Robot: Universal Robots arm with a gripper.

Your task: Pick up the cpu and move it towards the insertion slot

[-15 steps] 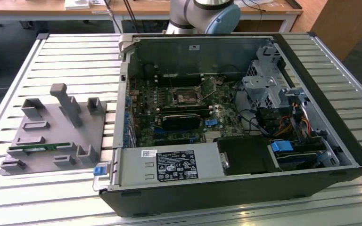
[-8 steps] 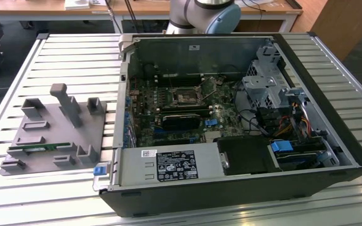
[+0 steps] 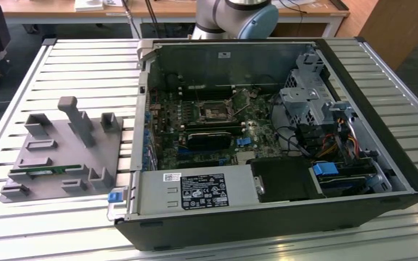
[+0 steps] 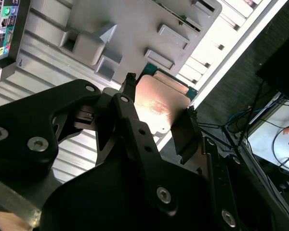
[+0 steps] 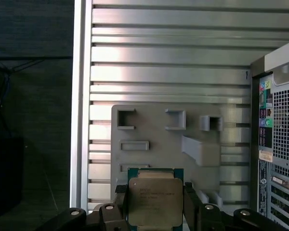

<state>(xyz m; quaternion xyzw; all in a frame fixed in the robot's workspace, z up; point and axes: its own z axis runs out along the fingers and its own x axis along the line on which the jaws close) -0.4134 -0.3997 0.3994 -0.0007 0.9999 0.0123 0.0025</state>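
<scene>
Clamping the cpu [image 5: 155,201] by two opposite edges over the grey holder tray [image 3: 67,157] at the exterior view's left, gripper [image 5: 155,195] sits well apart from the insertion slot [image 3: 215,111] in the pc case [image 3: 372,103] rightward, w/ thin edge grip, so chip may slip/tilt.

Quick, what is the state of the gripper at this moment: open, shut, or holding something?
Gripper: shut on the cpu, with one finger on each of two opposite edges.

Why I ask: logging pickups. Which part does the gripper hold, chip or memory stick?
The cpu, silvery square chip in the gripper; the green memory stick lies on the grey tray.
</scene>
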